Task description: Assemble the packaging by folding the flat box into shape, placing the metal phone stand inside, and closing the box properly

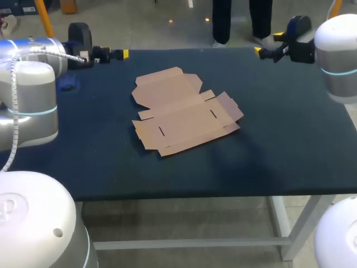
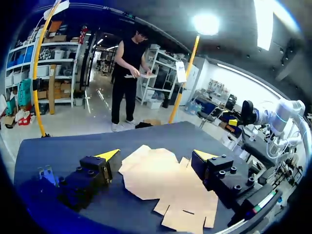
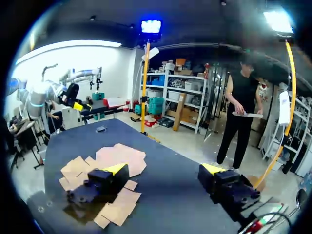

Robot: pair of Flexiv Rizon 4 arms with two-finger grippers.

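One flat box (image 1: pixel 187 111) lies unfolded on the counter (image 1: pixel 279 139). Two tools: left tool (image 2: pixel 157 155) hangs far-left of the box, fingers apart, empty; right tool (image 3: pixel 165 168) far-right, likewise apart, empty.

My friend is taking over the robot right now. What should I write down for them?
The left gripper is open and empty, over the far left side of the table.
The right gripper is open and empty, over the far right side.
The flat box lies unfolded mid-table.
The phone stand lies at the back left of the table.
Done: nothing.
Left: fold the box, put the stand in, close it.
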